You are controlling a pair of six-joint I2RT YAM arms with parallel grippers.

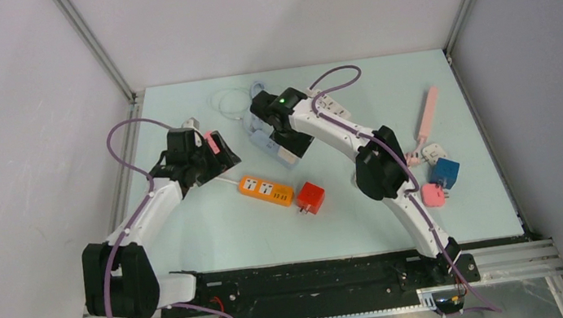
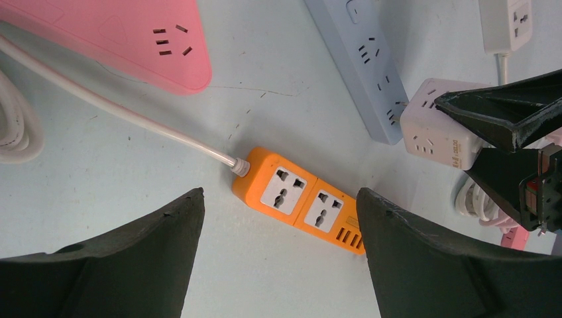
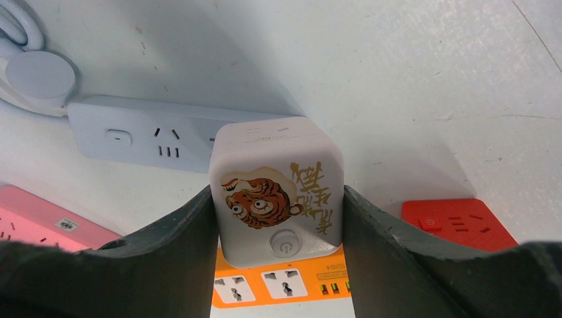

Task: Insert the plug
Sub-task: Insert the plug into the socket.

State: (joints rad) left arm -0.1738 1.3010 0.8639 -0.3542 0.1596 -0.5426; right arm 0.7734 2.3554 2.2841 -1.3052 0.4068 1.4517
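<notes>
My right gripper (image 1: 291, 148) is shut on a white cube plug with a tiger print (image 3: 276, 192) and holds it above the table, over the near end of a pale blue power strip (image 1: 263, 134). The cube also shows in the top view (image 1: 291, 153) and the left wrist view (image 2: 437, 132). The orange power strip (image 1: 266, 191) lies below and in front of it, with two free sockets (image 3: 262, 283). My left gripper (image 2: 280, 193) is open and empty, hovering over the orange strip's (image 2: 298, 199) cord end.
A red cube adapter (image 1: 310, 198) lies right of the orange strip. A pink strip (image 2: 112, 33) and coiled white cord lie at the left. A white strip (image 2: 504, 23) is at the back. A pink strip (image 1: 427, 115), blue cube (image 1: 446, 172) and small plugs lie at the right.
</notes>
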